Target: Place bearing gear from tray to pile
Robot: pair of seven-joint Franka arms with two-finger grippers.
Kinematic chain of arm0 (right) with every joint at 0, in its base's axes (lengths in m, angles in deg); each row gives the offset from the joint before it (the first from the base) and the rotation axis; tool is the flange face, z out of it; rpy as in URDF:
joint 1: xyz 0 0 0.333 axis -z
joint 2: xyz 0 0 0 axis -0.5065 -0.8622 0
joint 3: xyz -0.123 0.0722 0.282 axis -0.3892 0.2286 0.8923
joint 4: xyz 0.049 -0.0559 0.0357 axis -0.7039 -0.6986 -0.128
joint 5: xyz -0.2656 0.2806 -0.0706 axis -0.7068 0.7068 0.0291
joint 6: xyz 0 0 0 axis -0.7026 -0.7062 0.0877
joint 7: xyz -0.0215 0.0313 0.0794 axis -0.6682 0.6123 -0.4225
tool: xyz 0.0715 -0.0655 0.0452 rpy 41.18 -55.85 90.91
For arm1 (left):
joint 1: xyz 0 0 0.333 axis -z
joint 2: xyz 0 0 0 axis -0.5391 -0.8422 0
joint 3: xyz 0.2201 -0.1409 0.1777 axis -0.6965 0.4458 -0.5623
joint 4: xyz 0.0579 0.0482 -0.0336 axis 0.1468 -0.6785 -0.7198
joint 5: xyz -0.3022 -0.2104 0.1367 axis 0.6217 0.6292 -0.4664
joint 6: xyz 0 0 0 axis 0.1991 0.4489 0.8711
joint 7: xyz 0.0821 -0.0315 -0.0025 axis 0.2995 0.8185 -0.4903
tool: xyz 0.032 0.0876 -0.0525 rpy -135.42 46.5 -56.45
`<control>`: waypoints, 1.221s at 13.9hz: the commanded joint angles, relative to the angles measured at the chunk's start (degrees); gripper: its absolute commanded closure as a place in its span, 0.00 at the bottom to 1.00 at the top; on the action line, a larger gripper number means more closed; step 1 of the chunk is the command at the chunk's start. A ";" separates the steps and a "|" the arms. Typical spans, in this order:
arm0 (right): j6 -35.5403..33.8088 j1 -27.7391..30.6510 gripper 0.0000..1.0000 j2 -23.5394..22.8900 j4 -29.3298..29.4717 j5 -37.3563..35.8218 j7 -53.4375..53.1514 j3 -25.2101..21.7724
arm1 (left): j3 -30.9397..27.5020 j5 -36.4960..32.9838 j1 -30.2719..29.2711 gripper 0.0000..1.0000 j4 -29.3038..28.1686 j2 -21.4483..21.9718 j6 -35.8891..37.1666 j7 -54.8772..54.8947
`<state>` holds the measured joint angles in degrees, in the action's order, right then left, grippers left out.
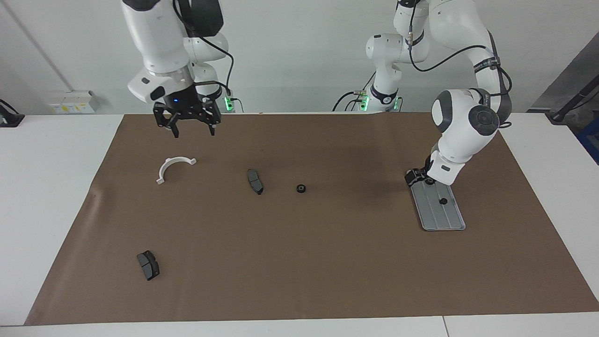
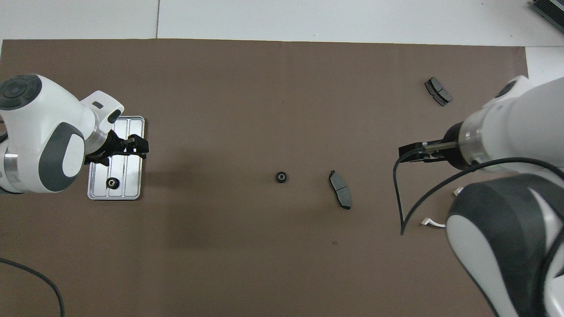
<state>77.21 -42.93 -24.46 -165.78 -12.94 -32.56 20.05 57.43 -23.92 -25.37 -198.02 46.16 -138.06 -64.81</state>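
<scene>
The silver tray lies toward the left arm's end of the mat. One black gear shows on it in the facing view, and another gear shows at its end nearer to the robots in the overhead view. The pile is a single black gear on the middle of the mat. My left gripper hangs open and empty over the middle of the tray. My right gripper is open in the air, over the mat near the white bracket.
A white half-ring bracket lies toward the right arm's end, mostly hidden under that arm from overhead. One dark brake pad lies beside the middle gear. Another brake pad lies farther from the robots.
</scene>
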 commanded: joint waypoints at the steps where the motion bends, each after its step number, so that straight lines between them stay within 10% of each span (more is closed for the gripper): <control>1: 7.17 -6.37 0.00 -5.42 -0.81 0.46 -9.38 -0.06 | 0.61 0.06 -3.03 0.00 -10.55 5.40 -7.95 5.76; 10: 29.51 -19.22 0.00 -24.15 -1.07 -0.68 -20.83 -0.23 | 0.70 0.06 -8.57 0.03 -21.74 7.52 -24.23 11.06; 17: 33.13 -20.11 0.00 -27.33 -2.73 -2.53 -21.10 -0.24 | 0.70 0.14 -7.70 0.27 -23.49 6.38 -29.07 8.68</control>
<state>109.46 -63.20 -51.73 -167.41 -14.08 -52.90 19.81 58.36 -23.92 -33.49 -219.40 51.50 -164.96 -55.31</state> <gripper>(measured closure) 0.000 0.229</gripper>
